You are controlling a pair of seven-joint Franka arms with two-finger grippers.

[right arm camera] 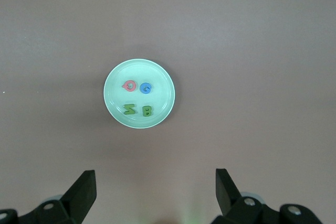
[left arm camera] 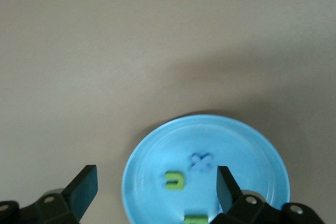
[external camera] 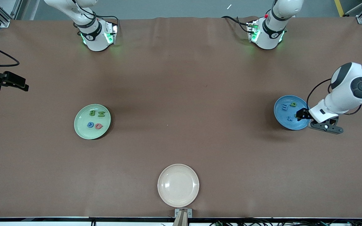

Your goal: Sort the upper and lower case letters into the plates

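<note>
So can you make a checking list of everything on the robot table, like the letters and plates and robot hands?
Surface: brown table cover, creased along the base end.
Job's things: green plate holds B, N, G, Q. Blue plate holds m, x and two green lowercase letters.
Clutter: empty cream plate, nearest the front camera.
Grippers: left gripper open over the blue plate; right gripper open, high above the bare table.
Cables: black cable on the left arm.
Surroundings: grey floor.

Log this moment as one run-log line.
left tool: open, over blue plate | right tool: open, above bare table | letters: all on plates | cream plate: empty
</note>
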